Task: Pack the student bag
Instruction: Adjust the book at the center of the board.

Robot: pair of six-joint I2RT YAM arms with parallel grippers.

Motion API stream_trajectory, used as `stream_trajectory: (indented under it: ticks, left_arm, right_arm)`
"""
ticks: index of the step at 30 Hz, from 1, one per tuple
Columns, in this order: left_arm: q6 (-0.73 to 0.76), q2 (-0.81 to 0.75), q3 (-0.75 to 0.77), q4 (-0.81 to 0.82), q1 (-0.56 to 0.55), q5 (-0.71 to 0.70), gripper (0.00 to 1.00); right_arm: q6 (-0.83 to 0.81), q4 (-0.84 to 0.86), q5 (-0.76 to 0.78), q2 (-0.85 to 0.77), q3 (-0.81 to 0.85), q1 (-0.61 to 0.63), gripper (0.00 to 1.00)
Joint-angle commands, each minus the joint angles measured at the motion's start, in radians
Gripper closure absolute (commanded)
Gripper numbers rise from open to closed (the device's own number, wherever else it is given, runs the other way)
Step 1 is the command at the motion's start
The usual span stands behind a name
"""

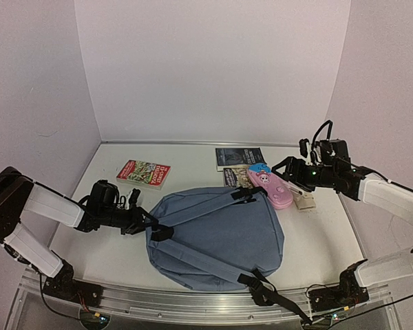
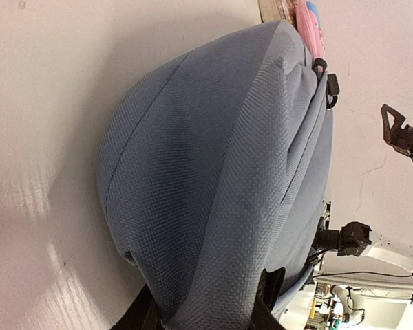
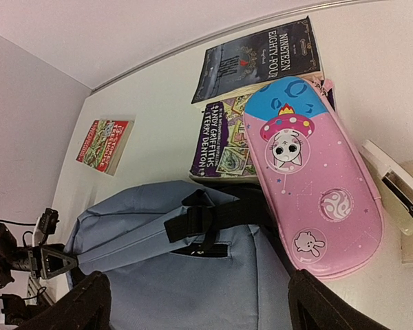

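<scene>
Since the desk (image 1: 110,247) is the biggest thing in frame, start there: pale, glossy top, walled on three sides.

Student bag (image 1: 217,237): lies flat at centre frame, strap side up, rounded end toward the left. Soft woven cloth, no stiffness evident. Judged light and floppy; it will sag and fold wherever it is lifted. Best holds look like the webbing and buckles, or a pinched seam. No opening shows in any view, so whether anything is inside cannot be told.

Left end effector (image 1: 146,221): at the bag's left edge, lower left of centre. Wrist view shows bag fabric filling the gap between the two dark fingers (image 2: 265,295); reads as clamped on a fold of cloth.

Books, all outside the bag: red-and-green paperback (image 1: 144,173) upper left of it; dark "Nineteen Eighty-Four" (image 3: 261,58) and a purple paperback (image 3: 220,144) at its upper right.

Pink pencil case (image 1: 270,187): overlaps the purple book, beside the bag's top edge. Closed; contents hidden.

Right end effector (image 1: 281,167): hovers above the pencil case, fingers wide apart, holding nothing.

Small white item (image 1: 305,201): right of the case, unidentified.
</scene>
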Motion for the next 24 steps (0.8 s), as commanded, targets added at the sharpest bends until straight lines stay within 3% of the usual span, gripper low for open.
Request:
stream_trajectory:
  ticks: [1,5,14,20,24]
  left_arm:
    - [-0.007,-0.058,0.061,0.045,-0.004,0.013,0.95]
    - [0.066,-0.178,0.198,-0.262,-0.002,-0.076,1.0]
    - [0.293,-0.319,0.781,-1.13,0.015,-0.458,1.0]
    - [0.415,-0.27,1.16,-1.468,0.017,-0.798,1.0]
    - [0.499,-0.188,1.454,-1.644,0.017,-0.896,1.0]
  right_arm:
    - [-0.001,0.019,0.015,-0.029,0.007,0.008,0.12]
    - [-0.019,0.005,0.013,-0.058,0.01,0.017,0.12]
    - [-0.032,-0.015,0.04,-0.093,0.013,0.023,0.12]
    - [-0.033,-0.015,0.049,-0.077,0.017,0.024,0.12]
    - [-0.031,-0.014,0.063,-0.076,0.02,0.025,0.12]
